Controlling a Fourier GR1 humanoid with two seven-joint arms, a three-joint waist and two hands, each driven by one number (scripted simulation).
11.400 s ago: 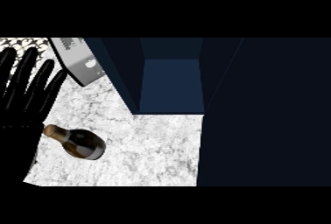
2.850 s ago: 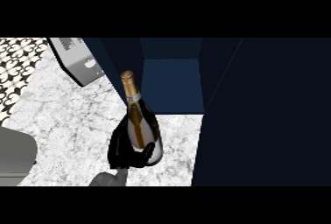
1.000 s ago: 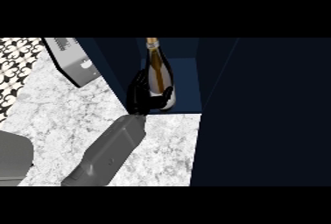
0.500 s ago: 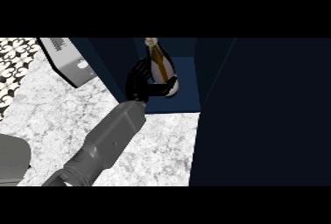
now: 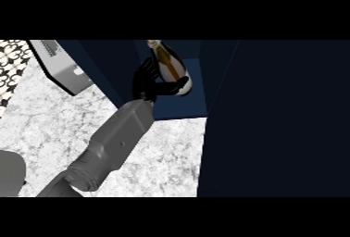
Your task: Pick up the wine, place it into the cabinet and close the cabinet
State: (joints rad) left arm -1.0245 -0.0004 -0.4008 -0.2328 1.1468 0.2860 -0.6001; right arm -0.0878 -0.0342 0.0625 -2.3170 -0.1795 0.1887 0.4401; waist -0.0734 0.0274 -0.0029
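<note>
The left hand (image 5: 147, 81) is holding the wine (image 5: 169, 62) inside the cabinet (image 5: 181, 109).
Its fingers (image 5: 171, 86) are curling round the bottle's base (up at twelve o'clock).

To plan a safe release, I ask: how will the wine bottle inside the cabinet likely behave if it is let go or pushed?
The wine bottle looks glossy and glassy: probably stiff, breakable and rather slippery. It is tall and slim and seems tilted in the left hand, so it may tip. Its round body would likely roll if laid down.
</note>
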